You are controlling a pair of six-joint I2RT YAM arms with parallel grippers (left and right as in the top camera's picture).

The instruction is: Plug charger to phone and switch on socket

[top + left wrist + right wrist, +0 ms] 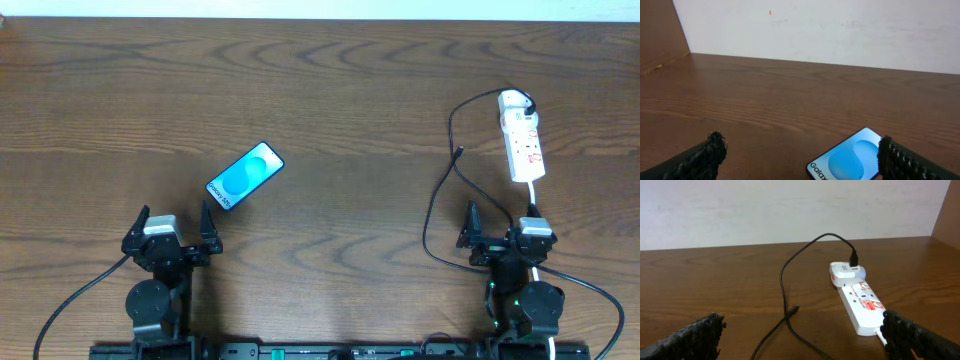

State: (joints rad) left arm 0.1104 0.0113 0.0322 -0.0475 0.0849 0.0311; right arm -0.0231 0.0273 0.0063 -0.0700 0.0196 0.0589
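The phone [245,176] lies flat at the table's left centre, screen up, blue and white; the left wrist view shows it [850,159] just ahead of the right finger. The white socket strip [521,135] lies at the right rear and shows in the right wrist view [860,300]. A white adapter [846,272] sits plugged in its far end. The black charger cable [440,190] loops from it, its connector tip [794,310] lying loose on the table. My left gripper [174,230] is open and empty near the phone. My right gripper [500,228] is open and empty.
The strip's white cord [532,195] runs back toward the right arm's base. A pale wall [820,30] stands behind the table's far edge. Black arm cables trail off at the front corners.
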